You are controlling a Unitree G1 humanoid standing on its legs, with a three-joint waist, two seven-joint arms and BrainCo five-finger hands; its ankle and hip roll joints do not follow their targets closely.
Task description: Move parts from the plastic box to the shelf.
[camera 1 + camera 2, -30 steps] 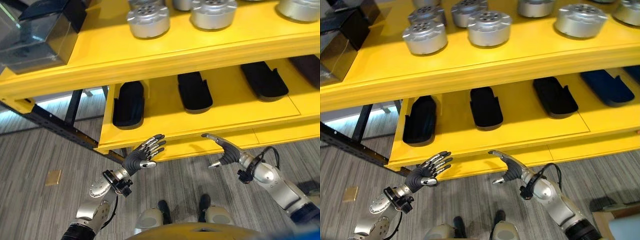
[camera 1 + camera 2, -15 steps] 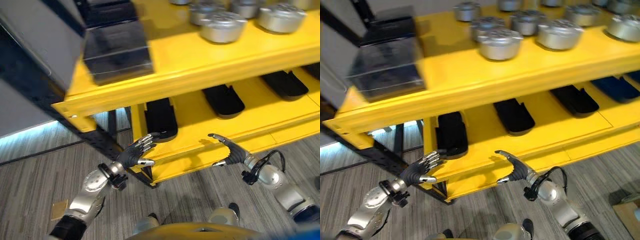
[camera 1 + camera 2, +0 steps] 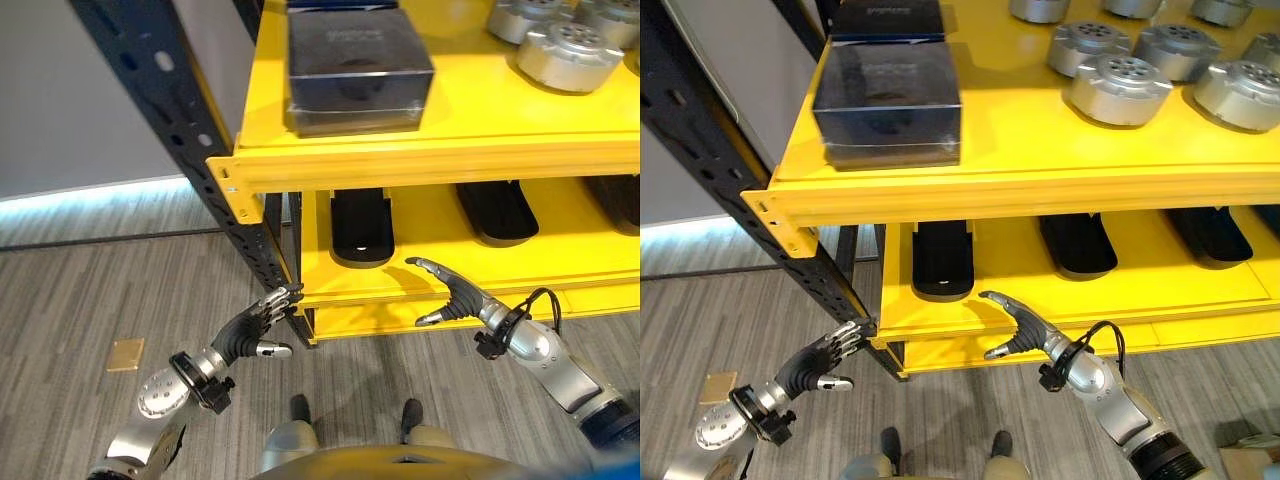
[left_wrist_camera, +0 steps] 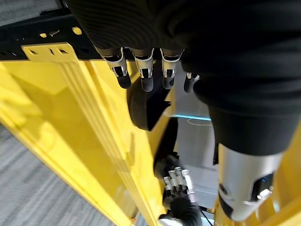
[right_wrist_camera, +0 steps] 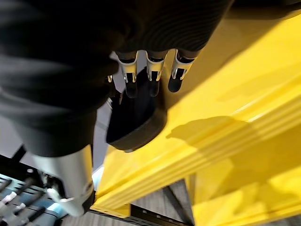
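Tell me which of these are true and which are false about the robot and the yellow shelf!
1. Both hands are empty. True: the left hand and the right hand have straight fingers and hold nothing.
2. A dark box sits on the top shelf. True.
3. The round silver parts lie on the floor. False: they stand on the top shelf, to the right of the box.
4. The black trays sit on the lower shelf. True.
5. The right hand is inside the box. False: it hovers in front of the lower shelf's edge, well below the box.
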